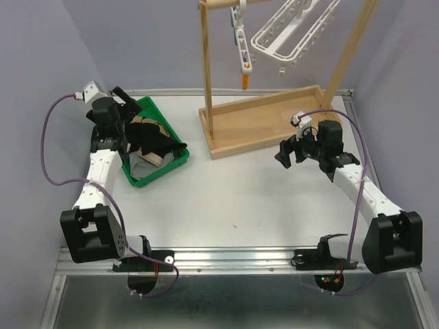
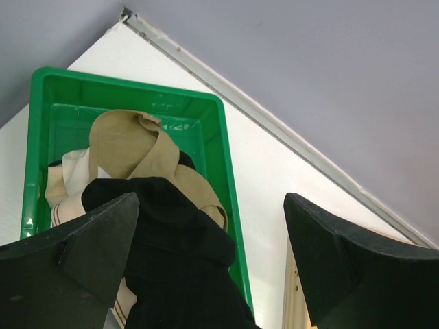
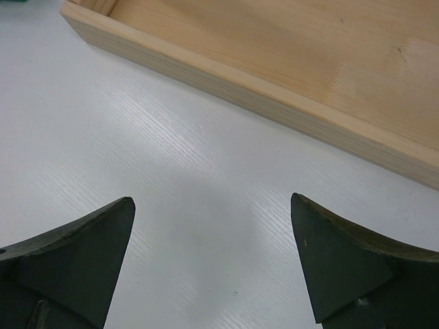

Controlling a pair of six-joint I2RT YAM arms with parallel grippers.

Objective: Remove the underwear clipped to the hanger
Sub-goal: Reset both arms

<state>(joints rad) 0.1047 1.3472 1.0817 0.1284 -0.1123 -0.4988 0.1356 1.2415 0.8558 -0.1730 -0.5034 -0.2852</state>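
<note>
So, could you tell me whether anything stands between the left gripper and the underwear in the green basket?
Nothing visible does. The left gripper hangs open high up, behind and to the left of the black underwear, which tops the pile in the green basket. The tan underwear lies just behind it, equally uncovered.

Table (image 1: 226, 199) in front of the wooden stand (image 1: 254, 127) is open, a wide low lane. Left of the stand, a green bin (image 1: 158, 113) heaped with underwear (image 1: 147, 133) blocks low passes. Above its base, two posts and the white clip hanger (image 1: 291, 31) crowd the headroom.
</note>
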